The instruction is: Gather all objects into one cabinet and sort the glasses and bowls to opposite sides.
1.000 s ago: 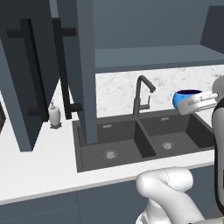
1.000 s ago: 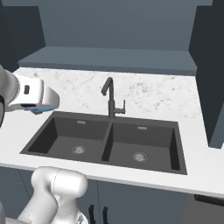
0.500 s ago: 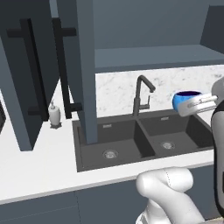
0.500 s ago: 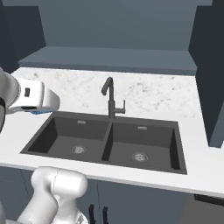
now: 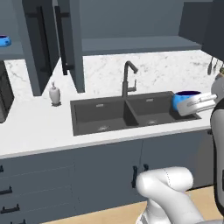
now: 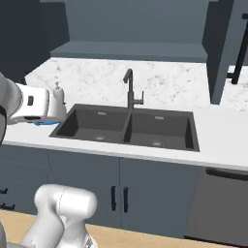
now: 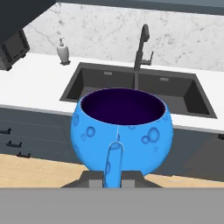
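1. I'm seeing the gripper [image 5: 190, 106] holding a blue cup [image 5: 184, 99] over the sink's [image 5: 131, 113] right end.
2. Second blue cup [image 5: 4, 41] is sitting on the far-left shelf.
3. Soap bottle [image 5: 54, 94] is standing left of the sink.

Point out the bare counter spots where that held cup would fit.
Bare white counter lies between the soap bottle and the sink; more lies right of the sink. The faucet crowds the sink's back. The tool grips the blue cup.
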You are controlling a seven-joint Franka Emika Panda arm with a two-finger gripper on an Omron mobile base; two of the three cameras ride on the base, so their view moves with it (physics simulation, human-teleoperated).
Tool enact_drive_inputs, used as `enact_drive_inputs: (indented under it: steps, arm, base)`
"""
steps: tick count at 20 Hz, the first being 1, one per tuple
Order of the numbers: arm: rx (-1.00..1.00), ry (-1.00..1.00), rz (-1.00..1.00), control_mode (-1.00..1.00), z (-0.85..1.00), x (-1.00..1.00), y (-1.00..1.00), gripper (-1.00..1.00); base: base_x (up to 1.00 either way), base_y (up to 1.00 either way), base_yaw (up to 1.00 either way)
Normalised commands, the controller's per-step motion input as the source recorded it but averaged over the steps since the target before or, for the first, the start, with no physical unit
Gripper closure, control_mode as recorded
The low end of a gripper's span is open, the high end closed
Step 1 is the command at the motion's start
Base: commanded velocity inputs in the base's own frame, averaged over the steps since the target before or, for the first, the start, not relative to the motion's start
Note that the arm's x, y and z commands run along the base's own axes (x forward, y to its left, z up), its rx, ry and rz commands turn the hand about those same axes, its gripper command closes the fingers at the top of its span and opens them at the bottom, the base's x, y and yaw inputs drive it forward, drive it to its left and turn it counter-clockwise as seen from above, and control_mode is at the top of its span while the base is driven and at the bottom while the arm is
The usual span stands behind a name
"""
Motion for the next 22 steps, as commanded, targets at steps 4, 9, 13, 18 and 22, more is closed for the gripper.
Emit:
enact_drive_inputs:
  steps: [4, 9, 13, 18, 22]
  arm:
    - [0.0, 0.0, 0.0, 1.0, 0.0, 0.0, 0.0, 1.0]
    - [0.0, 0.0, 0.0, 1.0, 0.0, 0.0, 0.0, 1.0]
    - [0.0, 0.0, 0.0, 1.0, 0.0, 0.0, 0.0, 1.0]
    - [0.0, 0.0, 0.0, 1.0, 0.0, 0.0, 0.0, 1.0]
    - [0.0, 0.0, 0.0, 1.0, 0.0, 0.0, 0.0, 1.0]
  base:
    - [-1.0, 0.14, 0.0]
    - [-0.73, 0.8, 0.0]
    - [-0.3, 1.0, 0.04]
    - [-0.05, 1.0, 0.03]
    - [0.06, 1.0, 0.0]
